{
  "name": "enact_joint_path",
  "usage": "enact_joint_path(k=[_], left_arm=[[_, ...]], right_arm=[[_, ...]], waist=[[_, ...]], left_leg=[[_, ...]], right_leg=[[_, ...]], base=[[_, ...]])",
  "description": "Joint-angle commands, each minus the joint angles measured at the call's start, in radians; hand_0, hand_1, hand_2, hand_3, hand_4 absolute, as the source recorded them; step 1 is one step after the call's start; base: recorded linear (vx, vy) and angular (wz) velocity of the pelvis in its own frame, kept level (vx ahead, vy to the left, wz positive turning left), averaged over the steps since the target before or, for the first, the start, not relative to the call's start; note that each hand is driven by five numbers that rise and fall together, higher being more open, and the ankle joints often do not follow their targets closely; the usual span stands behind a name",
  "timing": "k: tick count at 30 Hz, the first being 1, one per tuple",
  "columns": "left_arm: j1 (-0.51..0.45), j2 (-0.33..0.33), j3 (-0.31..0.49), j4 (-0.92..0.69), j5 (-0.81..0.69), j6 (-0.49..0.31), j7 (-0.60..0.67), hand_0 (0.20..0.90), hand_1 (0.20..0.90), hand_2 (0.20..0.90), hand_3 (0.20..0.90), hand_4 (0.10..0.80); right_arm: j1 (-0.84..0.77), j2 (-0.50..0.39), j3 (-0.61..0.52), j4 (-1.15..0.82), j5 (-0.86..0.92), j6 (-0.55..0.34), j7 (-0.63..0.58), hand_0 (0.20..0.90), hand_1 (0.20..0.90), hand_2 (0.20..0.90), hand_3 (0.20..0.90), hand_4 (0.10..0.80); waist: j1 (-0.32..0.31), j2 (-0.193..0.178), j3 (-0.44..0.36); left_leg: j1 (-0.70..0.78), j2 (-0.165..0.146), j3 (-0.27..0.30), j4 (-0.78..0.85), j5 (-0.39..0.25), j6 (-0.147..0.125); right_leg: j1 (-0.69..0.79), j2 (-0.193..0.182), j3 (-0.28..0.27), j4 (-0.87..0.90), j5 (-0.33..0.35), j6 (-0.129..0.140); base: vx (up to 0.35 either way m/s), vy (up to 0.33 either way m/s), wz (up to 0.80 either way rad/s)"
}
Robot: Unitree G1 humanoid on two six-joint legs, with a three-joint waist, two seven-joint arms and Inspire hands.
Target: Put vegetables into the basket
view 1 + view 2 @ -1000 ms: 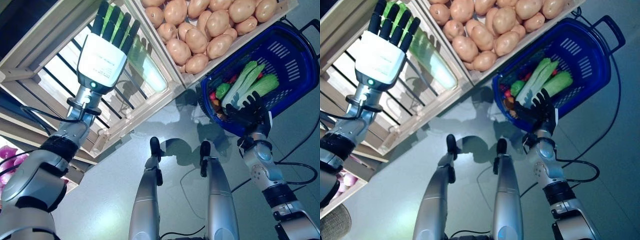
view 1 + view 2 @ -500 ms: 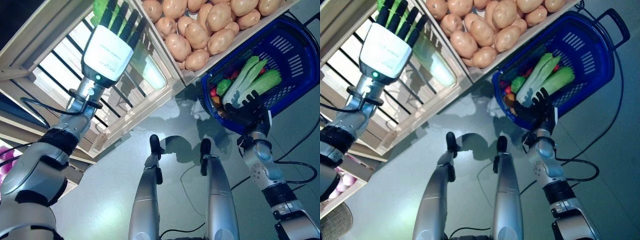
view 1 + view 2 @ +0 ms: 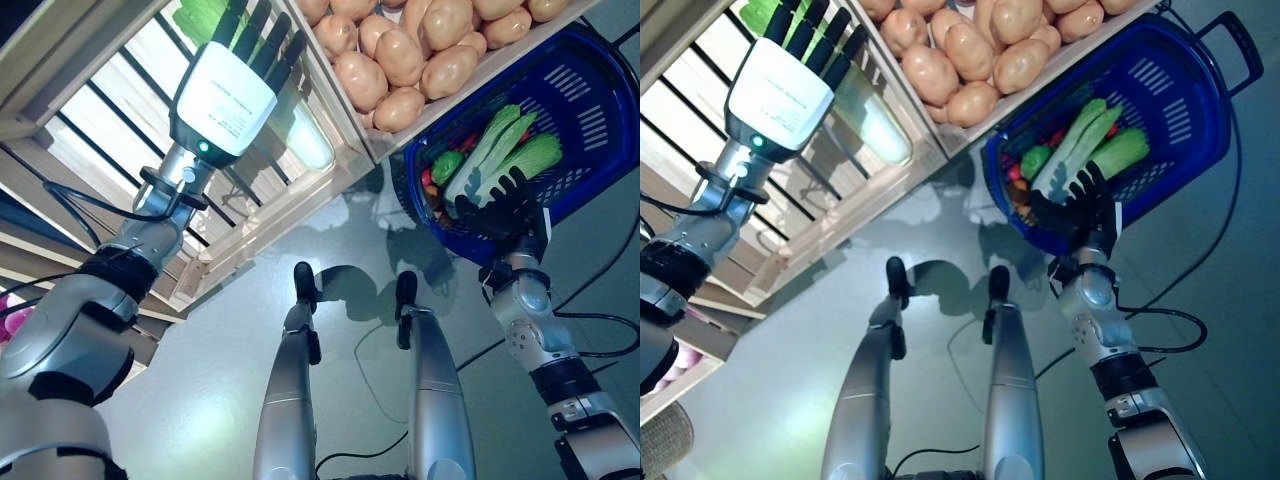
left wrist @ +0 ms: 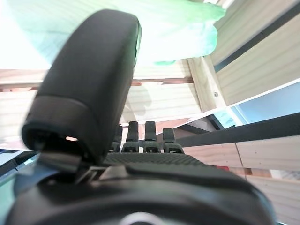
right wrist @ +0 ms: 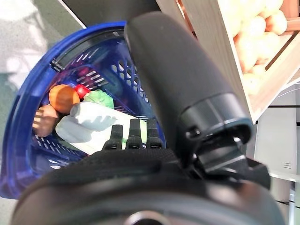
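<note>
Leafy green vegetables lie just past our left hand, fingers straight in the wooden crate; our right hand reaches open over the blue plastic basket's contents.

Blue basket showing as glossy slotted plastic; crates showing pale, matt bare wood; potatoes looking smooth-skinned, shiny; floor gleaming, smooth.

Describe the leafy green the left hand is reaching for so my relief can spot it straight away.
Find the wooden crate of potatoes, then the slatted wooden crate on its left. The leafy green lies there, just past the fingertips of the open left hand. It is the only bright green thing in the crates.
</note>
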Motion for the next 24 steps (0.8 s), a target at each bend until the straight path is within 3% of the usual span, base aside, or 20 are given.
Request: enact_joint_path(k=[1, 5, 9, 11, 24], left_arm=[[-0.158, 0.051, 0.04, 0.058, -0.033, 0.056, -0.115, 0.9, 0.9, 0.9, 0.9, 0.8], [-0.154, 0.056, 0.035, 0.072, -0.029, 0.046, -0.142, 0.9, 0.9, 0.9, 0.9, 0.8], [-0.126, 0.063, 0.056, 0.081, -0.087, 0.11, -0.023, 0.9, 0.9, 0.9, 0.9, 0.8], [-0.099, 0.064, 0.098, 0.077, -0.13, 0.099, 0.084, 0.9, 0.9, 0.9, 0.9, 0.8], [0.049, 0.089, 0.235, -0.01, -0.121, 0.092, 0.198, 0.9, 0.9, 0.9, 0.9, 0.8]], right_arm=[[-0.035, -0.037, -0.039, -0.081, -0.019, -0.052, 0.014, 0.9, 0.9, 0.9, 0.9, 0.8], [-0.041, -0.045, -0.044, -0.08, -0.011, -0.05, 0.019, 0.9, 0.9, 0.9, 0.9, 0.8], [-0.034, -0.05, -0.044, -0.082, -0.002, -0.059, 0.02, 0.9, 0.9, 0.9, 0.9, 0.8], [-0.02, -0.04, -0.047, -0.087, -0.006, -0.069, 0.014, 0.9, 0.9, 0.9, 0.9, 0.8], [0.032, -0.027, -0.075, -0.116, -0.02, -0.091, 0.006, 0.9, 0.9, 0.9, 0.9, 0.8]], waist=[[-0.012, -0.007, 0.001], [-0.01, -0.006, 0.001], [-0.004, -0.002, 0.001], [0.002, -0.004, 0.001], [0.027, 0.004, 0.001]], left_leg=[[-0.015, -0.035, 0.064, 0.083, -0.09, 0.06], [-0.017, -0.036, 0.062, 0.072, -0.085, 0.058], [-0.02, -0.037, 0.059, 0.069, -0.085, 0.057], [-0.02, -0.039, 0.055, 0.069, -0.088, 0.059], [-0.037, -0.046, 0.039, 0.077, -0.093, 0.055]], right_leg=[[0.063, 0.08, -0.033, -0.195, 0.157, -0.069], [0.062, 0.078, -0.036, -0.201, 0.16, -0.065], [0.058, 0.074, -0.04, -0.203, 0.158, -0.066], [0.057, 0.07, -0.047, -0.201, 0.156, -0.065], [0.047, 0.061, -0.063, -0.192, 0.141, -0.07]], base=[[0.0, 0.0, 0.0], [0.0, 0.0, 0.0], [0.0, 0.0, 0.0], [-0.013, -0.046, 0.0], [-0.002, -0.009, 0.0]])
